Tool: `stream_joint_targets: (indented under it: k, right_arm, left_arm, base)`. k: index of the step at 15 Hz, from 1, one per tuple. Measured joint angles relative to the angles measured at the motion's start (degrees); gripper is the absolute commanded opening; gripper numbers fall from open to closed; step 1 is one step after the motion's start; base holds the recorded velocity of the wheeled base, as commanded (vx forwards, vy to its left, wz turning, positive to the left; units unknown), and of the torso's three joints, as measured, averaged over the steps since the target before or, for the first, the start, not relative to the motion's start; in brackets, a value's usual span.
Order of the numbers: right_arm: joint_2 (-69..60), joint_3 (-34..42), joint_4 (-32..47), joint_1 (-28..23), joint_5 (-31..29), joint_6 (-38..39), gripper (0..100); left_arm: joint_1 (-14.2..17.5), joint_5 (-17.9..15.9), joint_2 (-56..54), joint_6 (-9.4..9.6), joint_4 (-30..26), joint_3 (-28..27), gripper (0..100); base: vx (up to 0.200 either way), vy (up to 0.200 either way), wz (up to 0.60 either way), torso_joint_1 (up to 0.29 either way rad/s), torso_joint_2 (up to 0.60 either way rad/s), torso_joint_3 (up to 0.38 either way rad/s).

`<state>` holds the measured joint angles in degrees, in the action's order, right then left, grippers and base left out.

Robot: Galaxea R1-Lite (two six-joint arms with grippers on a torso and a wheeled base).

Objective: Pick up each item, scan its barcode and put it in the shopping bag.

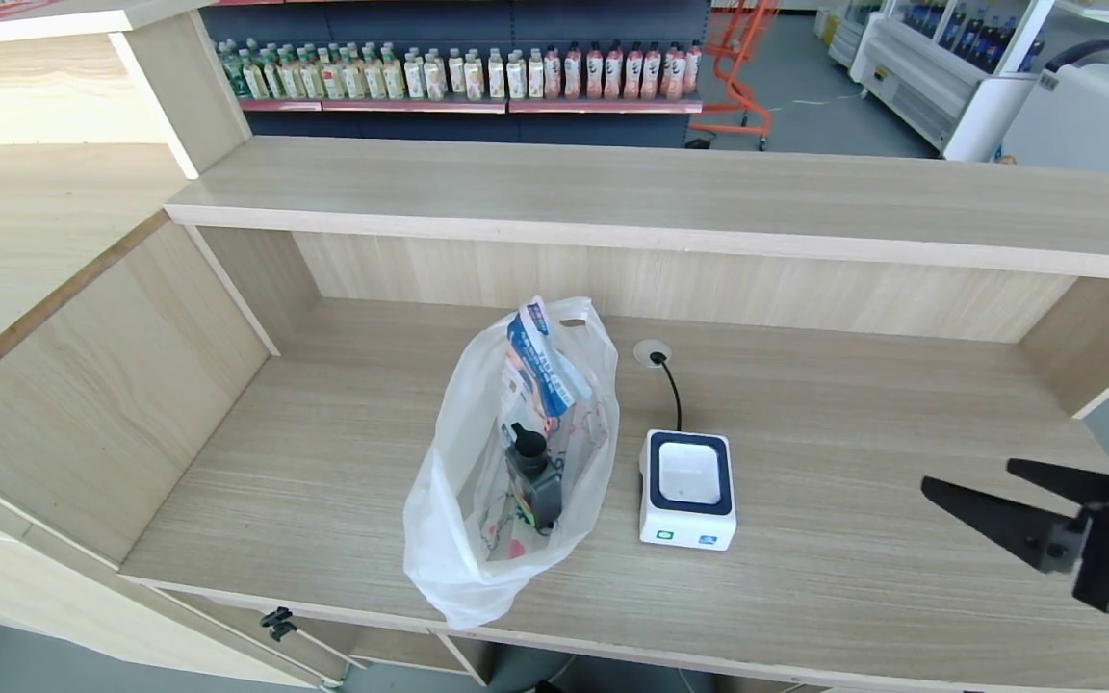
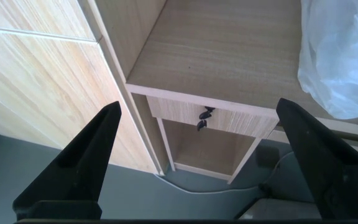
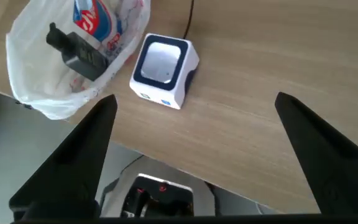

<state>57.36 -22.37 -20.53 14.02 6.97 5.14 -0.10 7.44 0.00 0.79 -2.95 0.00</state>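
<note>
the right gripper [image 1: 966, 474] hangs released and holds nothing, its 2 black fingers spread wide, above the near right part of the bench [image 1: 853, 577]. the left gripper [image 2: 199, 104] is also released and holds nothing. it sits low, off the front left edge of the bench, over a drawer [image 2: 229, 121] with keys [image 2: 205, 118] in its lock.

at the front edge of the bench, left of centre, lies the white plastic shopping bag [image 1: 477, 549], its mouth open toward the back. 2 goods rest inside it: a black item [image 1: 533, 476] with a round cap nearer the front, and a blue and white packet [image 1: 540, 371] leaning behind it. just beside the bag, on its right and not touching it, stands the small white scanner [image 1: 687, 486] with a dark-framed window facing up. a black cable [image 1: 672, 390] runs from its back to a hole in the bench.

farther off, across an aisle, a shelf [image 1: 468, 104] carries a long row of bottles [image 1: 458, 72].

judgement: with both goods in the bag and neither gripper holding anything, the bagging step looks finished. the next move calls for finding any further item to pick up and turning its barcode toward the scanner window. if there is none, the job is to stay clear of the bag.
</note>
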Motion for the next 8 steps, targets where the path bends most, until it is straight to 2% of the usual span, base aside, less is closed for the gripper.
stream_joint_targets:
  k: [2, 4, 6, 8]
  right_arm:
    - [-15.74, 9.81, 4.17, -4.33, -2.93, -1.71, 100]
    - [-29.31, 15.76, 9.89, -7.94, -4.38, -2.66, 100]
    - [-41.96, 19.43, 15.34, -10.56, -4.62, -4.96, 100]
    - [-50.01, 21.49, 19.77, -12.75, -8.06, -7.88, 100]
  left_arm:
    - [0.00, 0.00, 0.00, 0.00, 0.00, 0.00, 100]
    - [0.00, 0.02, 0.00, -0.01, 0.00, 0.00, 100]
    - [0.00, 0.00, 0.00, -0.01, 0.00, 0.00, 100]
    - [0.00, 0.00, 0.00, -0.01, 0.00, 0.00, 100]
  base:
    - [0.000, 0.000, 0.00, 0.000, 0.00, 0.000]
    - [0.000, 0.000, 0.00, 0.000, 0.00, 0.000]
    - [0.000, 0.000, 0.00, 0.000, 0.00, 0.000]
    - [0.000, 0.000, 0.00, 0.000, 0.00, 0.000]
